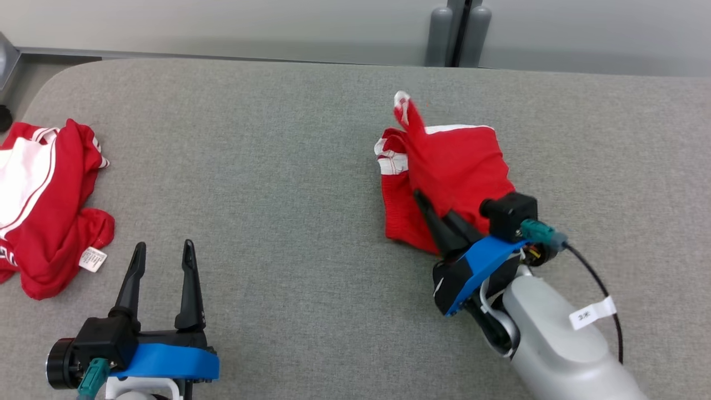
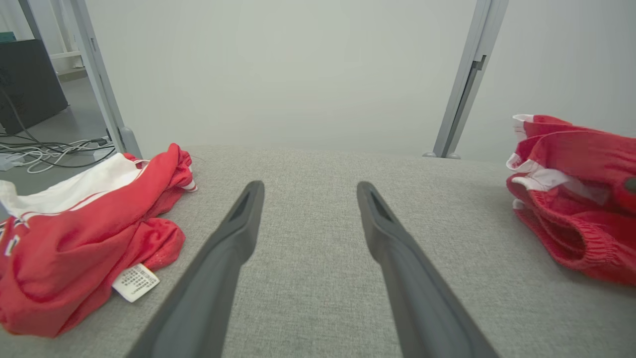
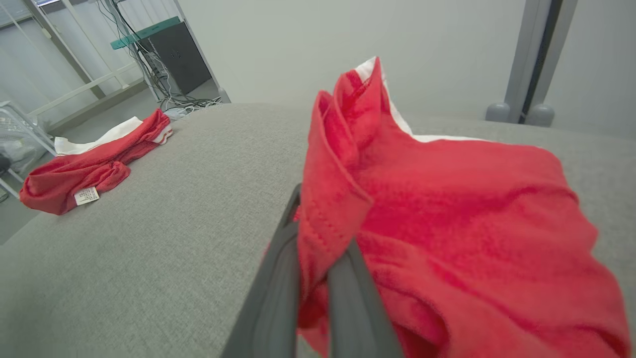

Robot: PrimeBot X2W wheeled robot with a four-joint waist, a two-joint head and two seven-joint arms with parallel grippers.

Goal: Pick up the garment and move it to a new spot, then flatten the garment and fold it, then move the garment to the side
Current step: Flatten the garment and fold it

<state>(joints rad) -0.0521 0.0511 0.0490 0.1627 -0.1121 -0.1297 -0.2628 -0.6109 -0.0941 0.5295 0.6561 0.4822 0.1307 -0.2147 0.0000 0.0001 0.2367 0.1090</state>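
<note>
The garment (image 1: 461,166), red with white trim, lies bunched on the grey padded table (image 1: 278,166) right of centre, one corner pulled up into a peak. My right gripper (image 1: 436,208) is shut on a fold at its near left edge. In the right wrist view, red cloth (image 3: 447,199) is pinched between the two fingers of that gripper (image 3: 318,233). My left gripper (image 1: 164,244) stands open and holds nothing at the lower left, well apart from the garment. Its spread fingers (image 2: 309,186) point across bare table, with the garment (image 2: 571,184) off to the right.
A second red and white garment (image 1: 50,205) with a white label lies crumpled at the table's left edge, just left of my left gripper; it is also in the left wrist view (image 2: 74,233) and the right wrist view (image 3: 84,169). A grey post (image 1: 458,33) stands behind the far edge.
</note>
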